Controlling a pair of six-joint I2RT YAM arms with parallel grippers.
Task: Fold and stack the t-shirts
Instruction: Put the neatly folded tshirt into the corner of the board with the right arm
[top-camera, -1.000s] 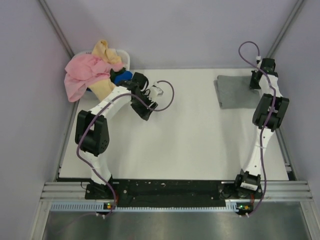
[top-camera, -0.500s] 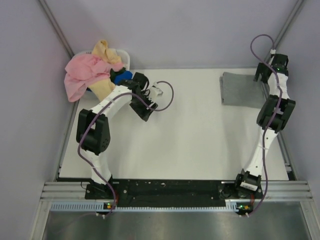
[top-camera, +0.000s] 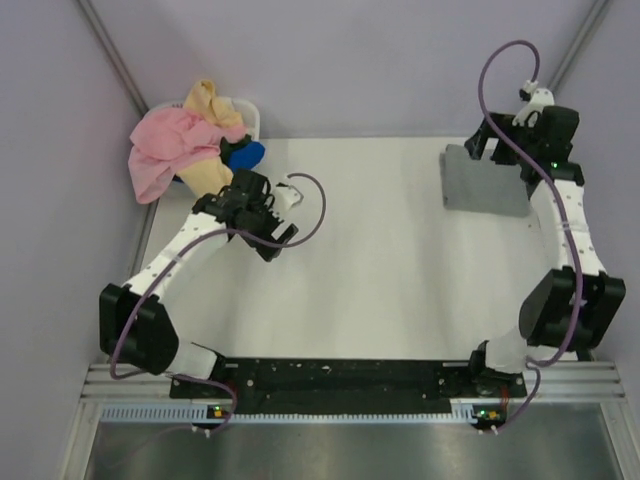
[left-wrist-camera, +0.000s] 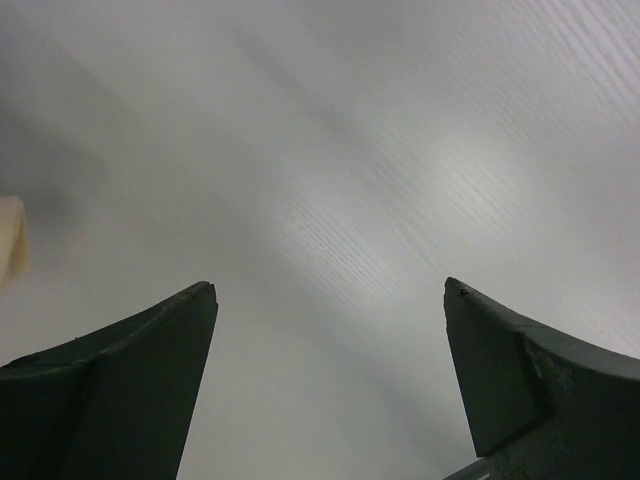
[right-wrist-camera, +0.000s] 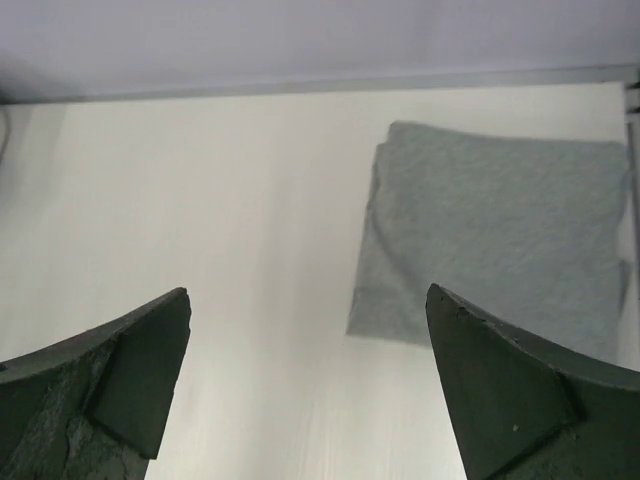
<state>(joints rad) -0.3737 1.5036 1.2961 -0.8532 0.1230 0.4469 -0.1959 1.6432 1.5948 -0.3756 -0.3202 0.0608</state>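
Note:
A folded heather grey t-shirt (top-camera: 478, 186) lies flat at the back right of the table, and shows ahead and to the right in the right wrist view (right-wrist-camera: 500, 230). My right gripper (top-camera: 497, 152) hangs over its far edge, open and holding nothing (right-wrist-camera: 307, 290). The other t-shirts are heaped at the back left: a pink one (top-camera: 165, 150), a pale yellow one (top-camera: 205, 172) and a blue one (top-camera: 246, 155). My left gripper (top-camera: 268, 228) is just to their right, open over bare table (left-wrist-camera: 330, 288). A sliver of yellow cloth (left-wrist-camera: 12, 255) shows at that view's left edge.
A small white basket (top-camera: 252, 116) holds the heap of shirts in the back left corner. Lilac walls close in the table (top-camera: 370, 260) at the back and both sides. A metal rail runs along the near edge by the arm bases.
My right gripper opened, let go of the grey t-shirt and lifted toward the back, its elbow swinging nearer. My left arm drew back and left, its jaws opening wider.

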